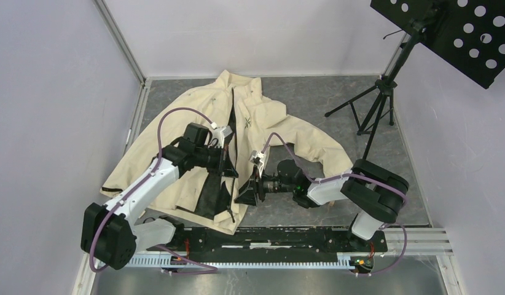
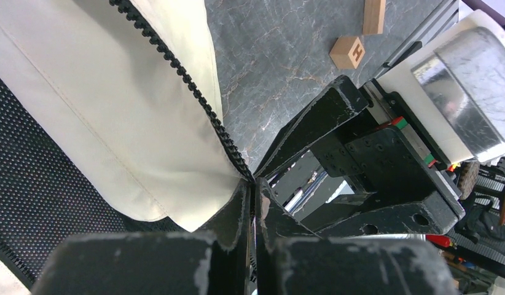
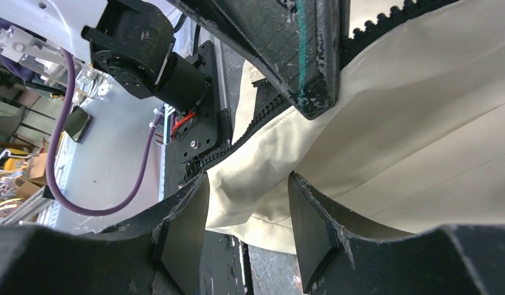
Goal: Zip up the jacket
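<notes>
The cream-beige jacket lies flat with its collar at the far end. Its lower front is folded open and shows black lining. My left gripper is shut on the jacket's front edge, pinching the dark zipper teeth at its fingertips, beside black mesh lining. My right gripper is open close in front of it, its jaws standing either side of the cream hem corner without closing on it. The left finger shows just above.
A black tripod stand stands at the back right, with a perforated black panel above it. Two small wooden blocks lie on the grey marbled surface in the left wrist view. The arms' base rail runs along the near edge.
</notes>
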Available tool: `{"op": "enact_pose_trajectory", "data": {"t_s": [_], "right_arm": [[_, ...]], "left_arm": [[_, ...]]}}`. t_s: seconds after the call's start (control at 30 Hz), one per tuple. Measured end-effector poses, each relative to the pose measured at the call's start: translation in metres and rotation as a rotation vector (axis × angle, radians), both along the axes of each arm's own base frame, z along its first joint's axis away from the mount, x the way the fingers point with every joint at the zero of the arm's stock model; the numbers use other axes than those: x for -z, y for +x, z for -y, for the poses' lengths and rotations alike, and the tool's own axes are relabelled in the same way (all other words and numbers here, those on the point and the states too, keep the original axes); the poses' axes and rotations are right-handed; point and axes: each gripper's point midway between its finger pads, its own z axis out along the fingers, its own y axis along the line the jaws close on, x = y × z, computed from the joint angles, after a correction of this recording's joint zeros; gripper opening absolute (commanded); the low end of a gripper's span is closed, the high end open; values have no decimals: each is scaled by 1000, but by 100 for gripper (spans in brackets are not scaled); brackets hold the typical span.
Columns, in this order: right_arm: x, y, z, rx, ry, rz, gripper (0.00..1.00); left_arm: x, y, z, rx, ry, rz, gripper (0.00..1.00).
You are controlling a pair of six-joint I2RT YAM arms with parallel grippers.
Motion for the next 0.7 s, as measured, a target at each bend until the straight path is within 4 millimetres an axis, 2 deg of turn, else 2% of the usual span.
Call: {"op": "enact_pose_trajectory", "data": {"t_s": [0.43,0.57,0.7], "right_arm": [[0,5,-13,14,25,-58,44],[3,6,-15,19,29,-71,36],[1,5,-16,19,41,-77,21]], "left_arm": [[5,1,0,-4,11,-18,2],[7,1,0,-5,17,-28,2],[6,1,0,-9,16,-33,2]]}}
